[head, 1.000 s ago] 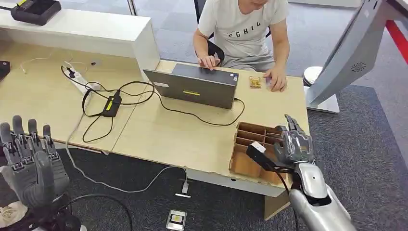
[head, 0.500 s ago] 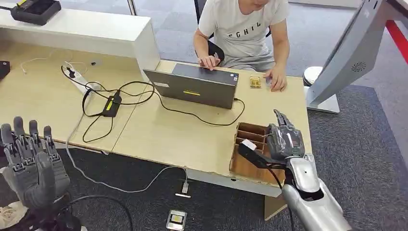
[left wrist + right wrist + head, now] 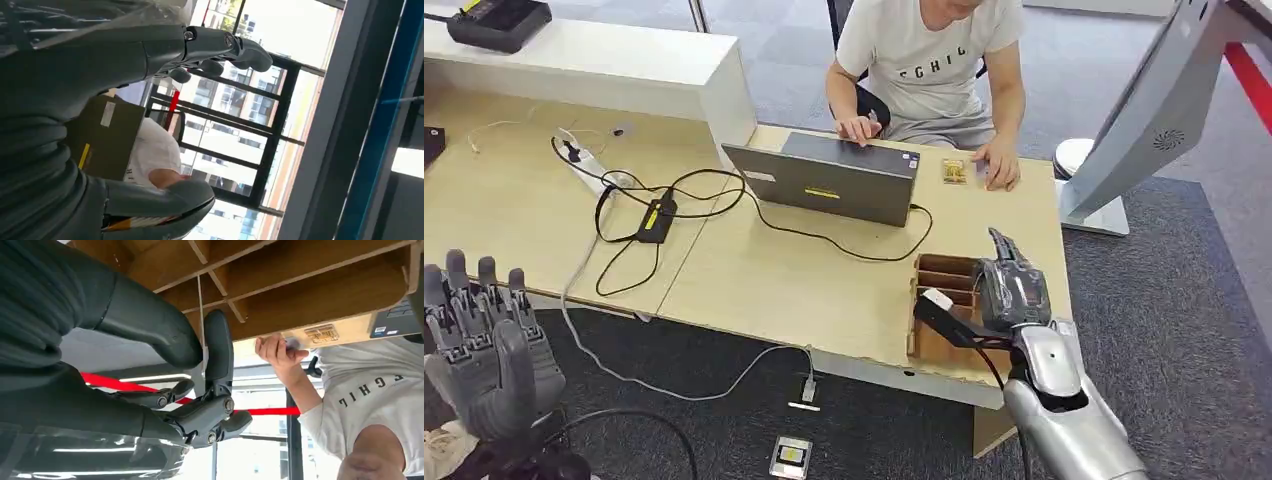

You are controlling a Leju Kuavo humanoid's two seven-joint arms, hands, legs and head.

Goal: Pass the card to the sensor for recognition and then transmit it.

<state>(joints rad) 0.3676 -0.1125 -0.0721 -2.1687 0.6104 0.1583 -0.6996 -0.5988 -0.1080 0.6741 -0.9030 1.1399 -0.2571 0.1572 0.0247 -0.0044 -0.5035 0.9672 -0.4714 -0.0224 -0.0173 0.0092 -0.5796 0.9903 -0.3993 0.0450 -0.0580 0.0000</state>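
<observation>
Over the wooden rack [image 3: 944, 275] at the bench [image 3: 824, 280] edge, the right hand [image 3: 1014, 290] pinches a card [image 3: 201, 310] between thumb and finger, while the left hand [image 3: 484, 345] hangs wide, holding nothing.

Office corner with a light wooden desk [image 3: 754, 270] on dark grey carpet [image 3: 1184, 300].
A white low partition shelf [image 3: 624, 60] stands behind the desk; tall black-framed windows [image 3: 235, 125] let in bright daylight.

A grey laptop [image 3: 829, 180] sits open on the wooden desk [image 3: 774, 280], with a person in a white T-shirt [image 3: 929, 60] seated just behind it. Left of the laptop lie a white power strip [image 3: 589, 168] and a black adapter [image 3: 656, 218] amid looping black cables.
</observation>
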